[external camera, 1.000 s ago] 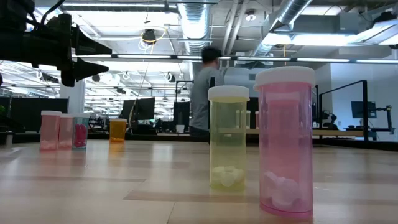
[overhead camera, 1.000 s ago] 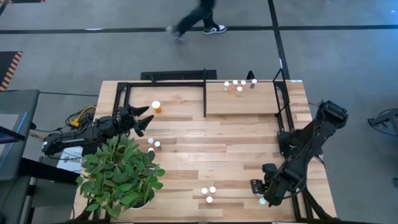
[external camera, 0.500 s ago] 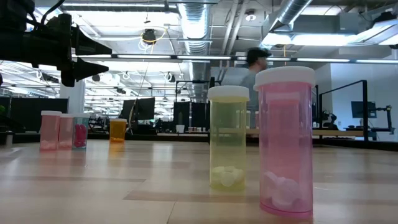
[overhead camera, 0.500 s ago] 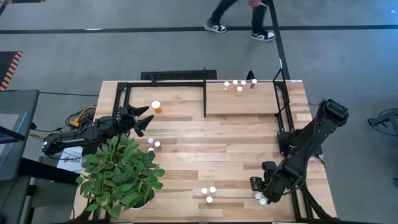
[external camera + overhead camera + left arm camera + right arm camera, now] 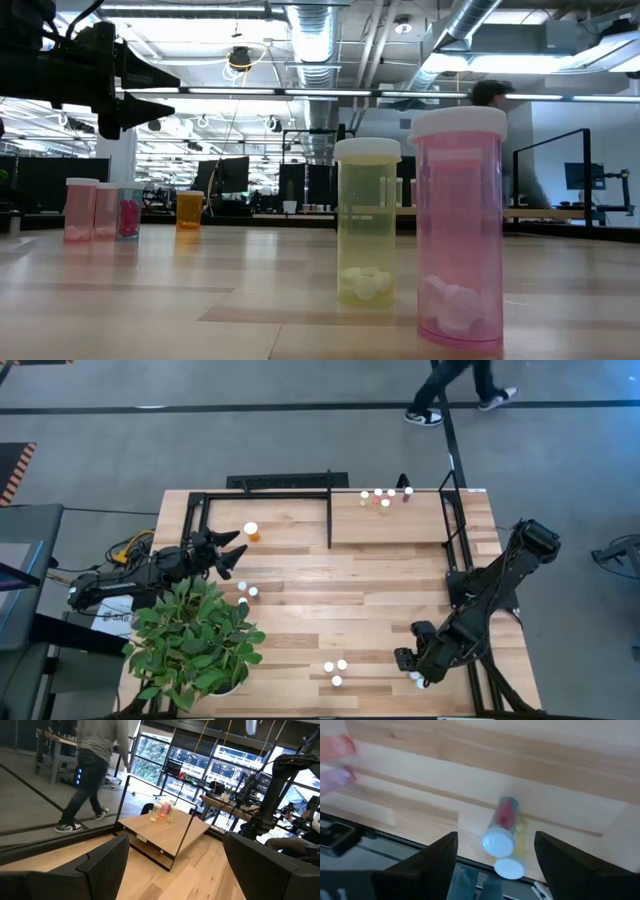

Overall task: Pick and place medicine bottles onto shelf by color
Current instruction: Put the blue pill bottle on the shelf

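**Right gripper over two vials at near-right table edge, nothing held**

Right gripper [image 5: 408, 668] sits low at the table's near-right corner, fingers [image 5: 436, 862] spread apart, empty. Between them in the right wrist view: two white-capped vials [image 5: 501, 831] side by side, touching, close to the table edge; one has a red/green body, the other looks yellowish. Left gripper [image 5: 238, 555] hangs above the table's left side, jaws wide, empty, just beside the orange bottle [image 5: 251, 532]. Shelf [image 5: 390, 525] at far right of the table carries a cluster of five small vials [image 5: 382, 498]. Three vials [image 5: 335, 671] stand near the front middle, three more [image 5: 247, 592] at the potted plant [image 5: 190, 640]. Low view: pink vial [image 5: 461, 228] and yellow vial [image 5: 367, 221] upright up close. Person [image 5: 460, 388] walks on the floor beyond the table.
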Controlling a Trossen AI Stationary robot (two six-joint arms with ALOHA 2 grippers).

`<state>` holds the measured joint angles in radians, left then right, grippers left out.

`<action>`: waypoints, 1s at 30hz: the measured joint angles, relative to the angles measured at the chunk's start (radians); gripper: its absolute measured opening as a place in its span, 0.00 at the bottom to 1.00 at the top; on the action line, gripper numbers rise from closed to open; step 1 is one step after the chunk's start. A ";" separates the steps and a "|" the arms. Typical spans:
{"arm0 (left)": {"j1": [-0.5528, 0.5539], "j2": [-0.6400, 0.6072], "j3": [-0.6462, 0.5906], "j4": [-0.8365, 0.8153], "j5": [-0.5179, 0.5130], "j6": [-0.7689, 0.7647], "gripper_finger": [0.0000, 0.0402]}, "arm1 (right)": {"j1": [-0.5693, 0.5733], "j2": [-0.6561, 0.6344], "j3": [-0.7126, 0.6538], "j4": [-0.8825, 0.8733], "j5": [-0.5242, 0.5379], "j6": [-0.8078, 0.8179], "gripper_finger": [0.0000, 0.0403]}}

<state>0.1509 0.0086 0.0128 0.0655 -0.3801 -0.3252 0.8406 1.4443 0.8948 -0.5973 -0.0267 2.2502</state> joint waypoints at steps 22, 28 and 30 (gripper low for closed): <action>0.000 0.000 0.000 0.000 0.000 0.000 0.78 | -0.017 0.148 0.000 0.113 -0.108 -0.079 0.68; 0.000 0.000 0.000 0.000 0.000 0.000 0.78 | -0.017 0.148 0.000 0.113 -0.108 -0.078 0.57; 0.000 0.000 0.000 0.000 0.000 0.000 0.78 | -0.017 0.148 0.000 0.112 -0.108 -0.078 0.52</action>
<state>0.1511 0.0083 0.0128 0.0657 -0.3801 -0.3252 0.8238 1.5924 0.8944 -0.4849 -0.1349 2.1723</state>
